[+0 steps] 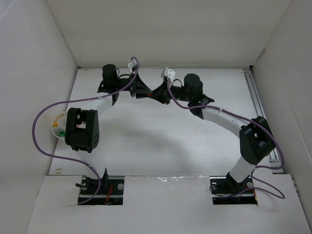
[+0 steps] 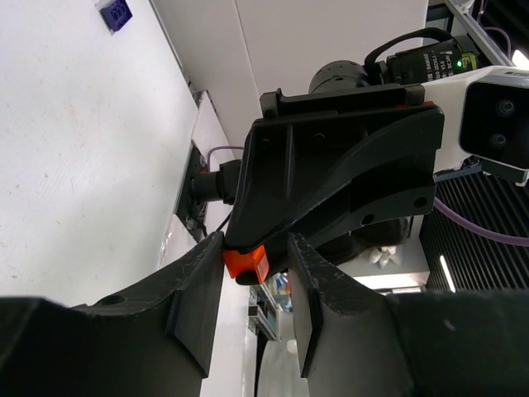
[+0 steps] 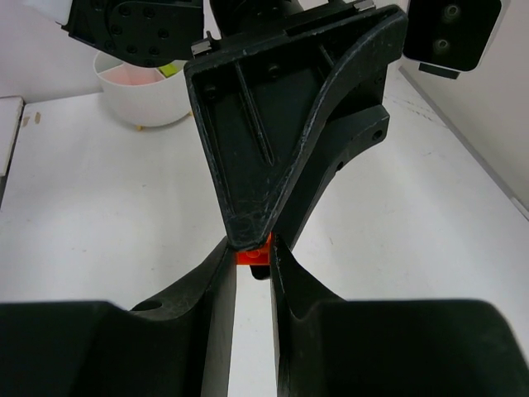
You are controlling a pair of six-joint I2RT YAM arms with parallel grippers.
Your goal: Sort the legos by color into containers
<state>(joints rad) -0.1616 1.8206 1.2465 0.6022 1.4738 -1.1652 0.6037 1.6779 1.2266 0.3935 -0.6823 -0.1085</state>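
Where contact occurs: over the far middle of the white bench (image 1: 146,141), tip to tip.
Right end effector (image 3: 252,246): clenched on a small orange plastic lego brick (image 3: 252,257).
Left end effector (image 2: 254,250): released; its fingers straddle the same brick, with a gap on one side.
Container: round white plastic bowl (image 1: 57,127) at bench left, yellow and green pieces inside.
Loose piece: small purple-blue plastic brick (image 2: 116,11), lying on the bench.

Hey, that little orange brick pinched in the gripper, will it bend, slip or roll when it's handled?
Probably stiff: the orange brick looks square-edged and undeformed while pinched in the right gripper. Likely very light, being far smaller than the fingers. Its smooth faces might let it slip or twist; with flat sides it shouldn't roll.
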